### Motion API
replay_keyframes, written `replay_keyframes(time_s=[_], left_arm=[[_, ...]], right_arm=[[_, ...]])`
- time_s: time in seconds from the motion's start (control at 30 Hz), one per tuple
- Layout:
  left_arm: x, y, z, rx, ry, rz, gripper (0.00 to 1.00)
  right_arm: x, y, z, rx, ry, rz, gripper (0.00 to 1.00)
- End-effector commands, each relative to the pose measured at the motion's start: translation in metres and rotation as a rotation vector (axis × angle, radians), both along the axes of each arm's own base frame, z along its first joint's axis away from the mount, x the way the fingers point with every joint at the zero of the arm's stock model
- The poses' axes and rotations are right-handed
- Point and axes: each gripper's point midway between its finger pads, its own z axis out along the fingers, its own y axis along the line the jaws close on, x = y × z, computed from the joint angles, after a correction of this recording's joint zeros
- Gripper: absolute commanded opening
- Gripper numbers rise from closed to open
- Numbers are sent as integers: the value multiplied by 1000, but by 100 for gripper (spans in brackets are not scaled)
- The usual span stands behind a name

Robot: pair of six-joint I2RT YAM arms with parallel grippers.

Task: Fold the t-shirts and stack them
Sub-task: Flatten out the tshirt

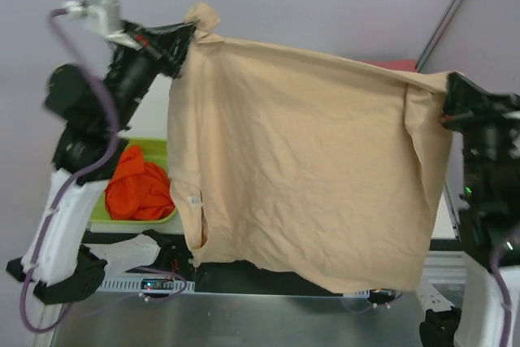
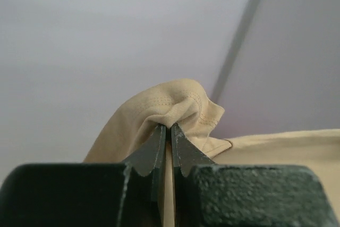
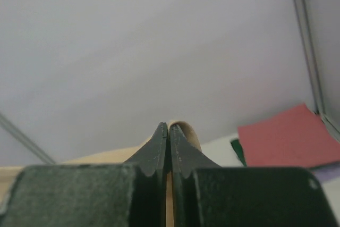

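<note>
Evidently the left gripper (image 2: 170,127) and right gripper (image 3: 169,126) each pinch tight on a top corner of the beige t-shirt (image 1: 301,160), hanging it spread above and right of the lime-green basin (image 1: 154,149), probably to flatten it for folding. An orange t-shirt (image 1: 140,188) lies bunched inside that basin.

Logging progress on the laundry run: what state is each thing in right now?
beige shirt: held aloft, spread open, hanging between both grippers.
left gripper: shut on one top corner of the beige shirt.
right gripper: shut on the other top corner.
orange shirt: crumpled, unfolded, in the basin.
basin: holds the orange shirt.
red shirt: lying flat, apparently folded.
</note>
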Motion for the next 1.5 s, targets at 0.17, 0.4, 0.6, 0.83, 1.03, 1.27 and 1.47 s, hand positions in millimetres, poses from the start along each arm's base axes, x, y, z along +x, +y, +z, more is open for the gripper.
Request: replay_keyframes(time_s=[0.17,0.4,0.6,0.83,1.03,1.27,1.47], left_arm=[[261,-10,-293,324,692,262,49],[283,-28,-381,430,874,173,99],[248,-36,-417,404,995,81,99],[180,-35,-468,367,1184,12,99],[157,-17,-508,391,1288,102,99],[176,-1,-525,380,1334,179,99],[197,13,-538,359,1379,211,99]], right_arm=[[221,-5,-272,-70,707,-166,9],[262,4,-356,-125,945,-73,96],[249,38,-369,-157,966,119,96],[196,112,-414,-260,1057,444,96],[197,121,-465,-300,1207,458,96],[241,114,-504,-391,1323,429,96],[262,86,-535,-394,1477,343,96]])
